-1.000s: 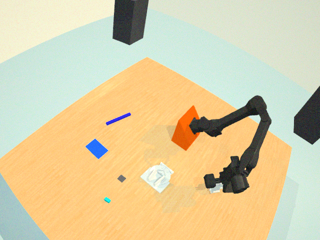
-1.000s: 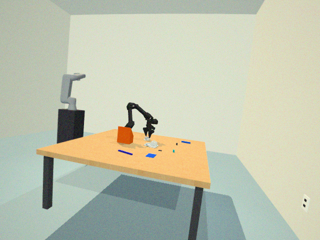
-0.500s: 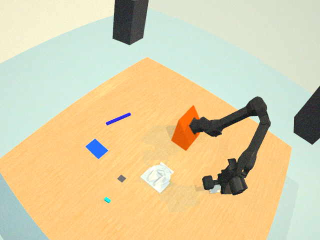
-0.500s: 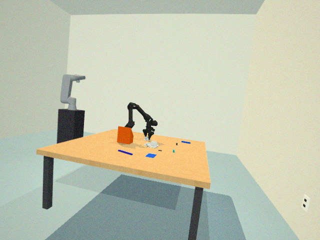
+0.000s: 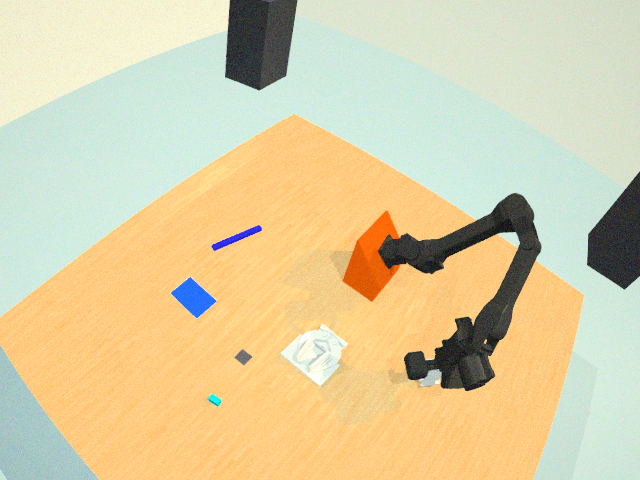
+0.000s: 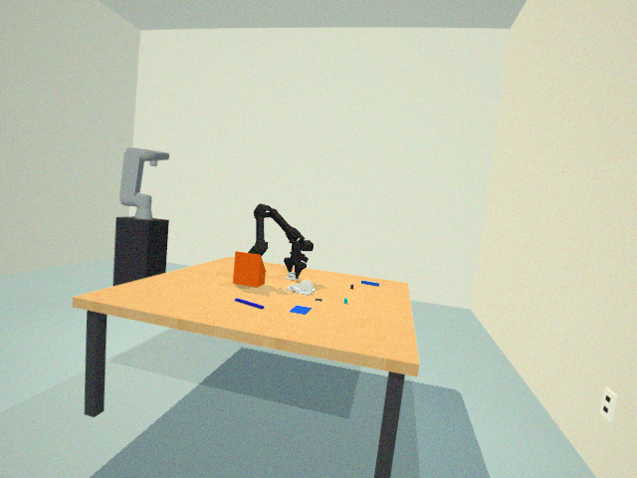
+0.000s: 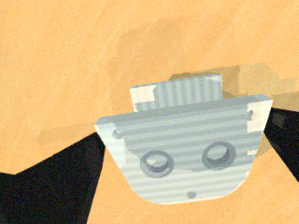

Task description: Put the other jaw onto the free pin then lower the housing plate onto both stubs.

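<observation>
1. well apart from the pincer, a blue tile is seen.
2. nearer it, pale parts are carried on a white base; their meshing cannot be told.
3. the housing plate is framed by spread fingers, ungripped.
4. the pincer is released, pointed down under the bent arm.

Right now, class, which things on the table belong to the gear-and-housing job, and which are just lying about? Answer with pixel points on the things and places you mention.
For the job:
- white housing plate with two round holes (image 7: 187, 179)
- white base assembly (image 5: 310, 356) (image 6: 301, 288)

Just lying about:
- dark blue rod (image 5: 236, 238) (image 6: 249, 303)
- blue rectangle (image 5: 193, 297) (image 6: 300, 310)
- orange block (image 5: 364, 266) (image 6: 248, 269)
- cyan piece (image 5: 215, 400) (image 6: 345, 301)
</observation>
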### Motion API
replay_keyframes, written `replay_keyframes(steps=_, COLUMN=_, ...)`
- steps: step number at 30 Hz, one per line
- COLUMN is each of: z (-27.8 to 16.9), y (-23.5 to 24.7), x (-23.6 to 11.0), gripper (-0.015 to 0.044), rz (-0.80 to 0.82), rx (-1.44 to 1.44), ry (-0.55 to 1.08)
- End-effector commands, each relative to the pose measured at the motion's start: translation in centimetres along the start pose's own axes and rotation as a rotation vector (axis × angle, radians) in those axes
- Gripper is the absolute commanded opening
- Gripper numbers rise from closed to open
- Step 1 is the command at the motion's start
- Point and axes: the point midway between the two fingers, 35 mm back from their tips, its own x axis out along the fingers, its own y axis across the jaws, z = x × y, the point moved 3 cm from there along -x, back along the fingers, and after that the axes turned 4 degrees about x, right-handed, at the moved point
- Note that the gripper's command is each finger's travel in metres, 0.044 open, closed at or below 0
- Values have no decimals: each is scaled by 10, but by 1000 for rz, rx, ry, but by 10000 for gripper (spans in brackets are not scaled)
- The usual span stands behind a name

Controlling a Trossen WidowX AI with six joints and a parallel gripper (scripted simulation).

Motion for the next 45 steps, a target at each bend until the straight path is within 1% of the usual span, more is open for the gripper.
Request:
replay_keyframes(steps=1, z=0, y=0, x=0, gripper=440, rz=-3, rx=5, ry=-1)
replay_keyframes(steps=7, z=0, y=0, x=0, gripper=440, rz=-3, rx=5, ry=-1)
replay_keyframes(steps=21, z=0, y=0, x=0, gripper=351, rz=0, rx=0, ry=0)
replay_keyframes(steps=34, z=0, y=0, x=-2, gripper=351, rz=-1, rx=0, ry=1)
replay_keyframes(steps=45, z=2, y=-3, x=-36, gripper=351, rz=-7, rx=1, ry=6)
